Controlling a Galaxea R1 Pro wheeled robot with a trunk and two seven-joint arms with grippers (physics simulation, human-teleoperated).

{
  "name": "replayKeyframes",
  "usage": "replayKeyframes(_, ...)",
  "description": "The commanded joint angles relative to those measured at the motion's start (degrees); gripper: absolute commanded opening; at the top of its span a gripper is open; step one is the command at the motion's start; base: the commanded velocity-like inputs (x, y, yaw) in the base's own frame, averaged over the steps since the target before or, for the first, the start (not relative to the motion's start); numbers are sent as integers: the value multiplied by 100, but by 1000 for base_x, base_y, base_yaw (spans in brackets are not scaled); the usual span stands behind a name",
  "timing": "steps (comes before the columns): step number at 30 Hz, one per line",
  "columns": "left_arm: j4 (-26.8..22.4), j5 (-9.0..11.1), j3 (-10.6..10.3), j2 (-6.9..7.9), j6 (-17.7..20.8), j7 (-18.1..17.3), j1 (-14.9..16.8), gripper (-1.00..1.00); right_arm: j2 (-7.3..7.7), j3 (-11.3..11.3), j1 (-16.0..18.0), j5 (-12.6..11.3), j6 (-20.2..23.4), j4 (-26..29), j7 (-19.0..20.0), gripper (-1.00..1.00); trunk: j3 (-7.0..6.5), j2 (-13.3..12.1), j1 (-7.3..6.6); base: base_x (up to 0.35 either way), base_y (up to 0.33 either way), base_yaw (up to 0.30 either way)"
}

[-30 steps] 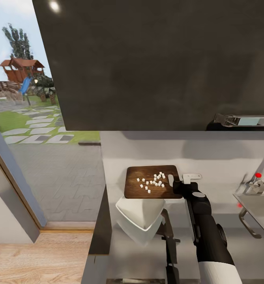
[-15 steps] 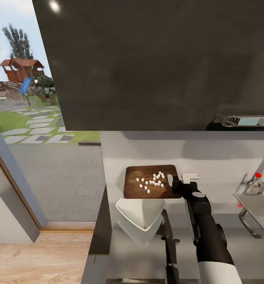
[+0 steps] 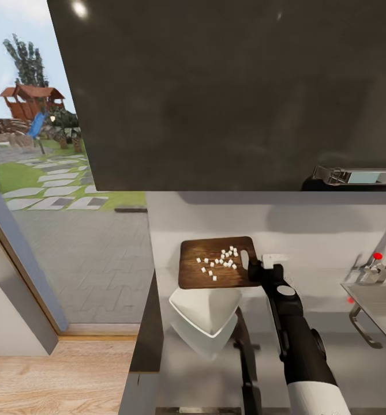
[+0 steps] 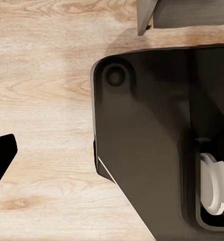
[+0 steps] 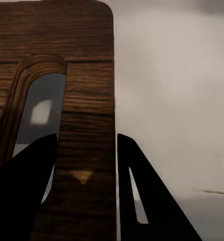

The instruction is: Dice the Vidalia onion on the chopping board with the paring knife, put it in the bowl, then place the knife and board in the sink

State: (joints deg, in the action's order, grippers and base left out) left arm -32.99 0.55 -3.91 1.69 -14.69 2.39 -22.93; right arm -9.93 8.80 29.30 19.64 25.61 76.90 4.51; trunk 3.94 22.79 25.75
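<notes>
Pinching the chopping board point(image 3: 216, 264) at its handle-slot end, our right claw point(image 5: 87, 165) is carrying the diced onion point(image 3: 218, 262) behind the bowl point(image 3: 205, 310) on the table point(image 3: 331, 323). Risk: over-tilting could scatter cubes past the bowl. Left claw: empty.

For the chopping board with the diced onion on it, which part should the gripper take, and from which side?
Grip the chopping board at its handle-slot end, coming from the sink side: one finger through the slot, one outside the short edge, as the right gripper sits now. That narrow strip fits the jaws, and the diced onion and bowl lie away from it.
</notes>
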Motion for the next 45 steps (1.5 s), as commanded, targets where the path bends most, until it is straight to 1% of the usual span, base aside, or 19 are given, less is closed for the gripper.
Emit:
replayKeyframes(1,-7,6,-31,7,-8,25,-1,100,-7,19,6,66,-66,-57,48,-100,11,13,4,0,0,0)
replayKeyframes(6,11,6,-31,7,-8,24,-1,100,-7,25,6,66,-205,-172,49,-100,11,13,4,0,0,0)
replayKeyframes(26,23,6,-31,7,-8,25,-1,100,-7,8,6,66,-254,-193,47,-100,11,13,4,0,0,0)
replayKeyframes(29,23,6,-31,7,-8,25,-1,100,-7,8,6,66,-460,-245,46,-100,11,13,4,0,0,0)
replayKeyframes(32,26,6,-31,7,-8,25,-1,100,-7,8,6,66,-829,-494,38,-100,11,13,4,0,0,0)
replayKeyframes(34,28,6,-31,7,-8,25,-1,100,-7,12,6,66,-971,-624,34,-100,11,13,4,0,0,0)
replayKeyframes(38,36,6,-31,7,-8,25,-1,100,-7,10,6,66,-1061,-714,33,-100,11,13,4,0,0,0)
replayKeyframes(45,95,6,-31,7,-8,23,-1,100,-7,14,6,60,-1090,-744,40,-100,11,13,4,0,0,0)
